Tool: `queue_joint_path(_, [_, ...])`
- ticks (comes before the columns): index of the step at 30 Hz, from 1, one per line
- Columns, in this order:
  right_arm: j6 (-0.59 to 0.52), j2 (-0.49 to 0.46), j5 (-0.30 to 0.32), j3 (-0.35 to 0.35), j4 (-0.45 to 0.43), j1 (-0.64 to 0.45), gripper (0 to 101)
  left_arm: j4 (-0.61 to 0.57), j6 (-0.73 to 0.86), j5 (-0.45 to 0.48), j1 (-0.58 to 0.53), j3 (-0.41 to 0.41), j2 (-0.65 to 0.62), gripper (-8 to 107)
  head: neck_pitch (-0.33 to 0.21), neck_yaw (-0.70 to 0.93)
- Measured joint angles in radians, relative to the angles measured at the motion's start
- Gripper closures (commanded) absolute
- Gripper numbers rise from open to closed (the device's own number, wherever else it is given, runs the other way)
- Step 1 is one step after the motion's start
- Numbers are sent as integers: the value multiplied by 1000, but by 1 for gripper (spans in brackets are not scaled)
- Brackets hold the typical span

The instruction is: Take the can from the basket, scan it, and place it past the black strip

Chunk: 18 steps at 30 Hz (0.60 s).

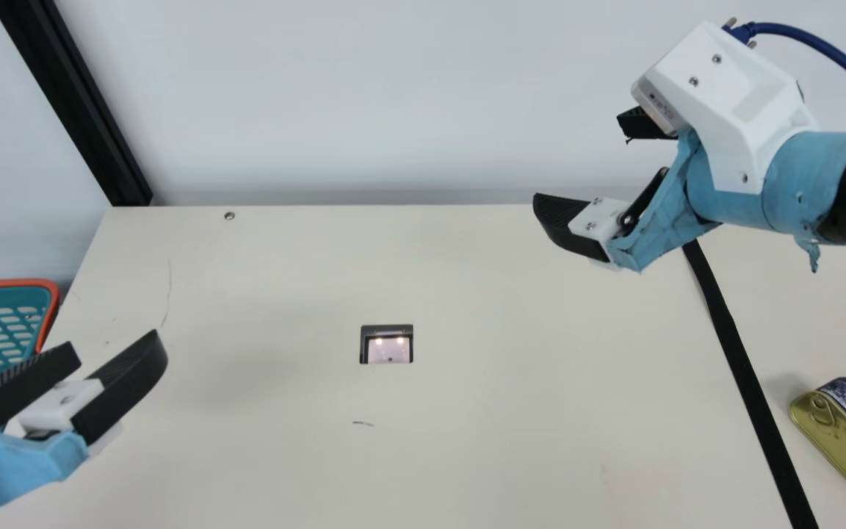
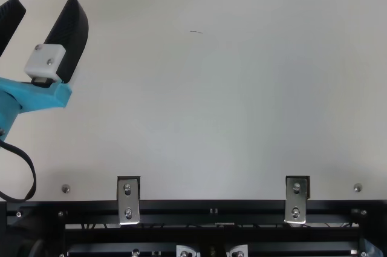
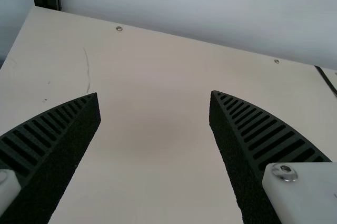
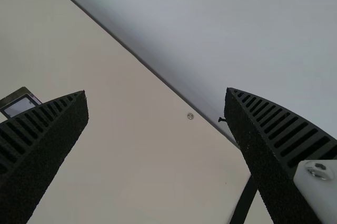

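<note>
left gripper (image 1: 116,342) and right gripper (image 1: 579,159) gape wide, empty; beyond the right fingers (image 1: 561,220), past the black strip (image 1: 739,367), lies the pull-tab can (image 1: 838,437), presumably its finishing spot after scanning.

Smooth grey-white wall (image 1: 393,95) behind a flat cream table (image 1: 482,441), straight black post (image 1: 70,103) at the main view's upper left, soft grey shadows (image 1: 254,375) across the table.

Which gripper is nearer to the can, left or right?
Right. In the main view, the right gripper is up and to the left of the can; the left gripper is at the opposite side, near the basket.
</note>
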Motion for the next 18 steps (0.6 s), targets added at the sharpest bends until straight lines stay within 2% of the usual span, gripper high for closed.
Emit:
queue_joint_path(4, [27, -5, -6, -6, -18, 13, 0, 21, -21, -2, -6, -2, -5, 9, 0, 0])
queue_joint_path(8, [41, -33, -28, 17, -24, 24, 0, 67, -49, -2, -9, 1, -39, 9, 0, 0])
queue_joint_path(18, [-53, -157, -112, 145, 41, 10, 0, 206, -94, -9, 13, 31, -170, 9, 0, 0])
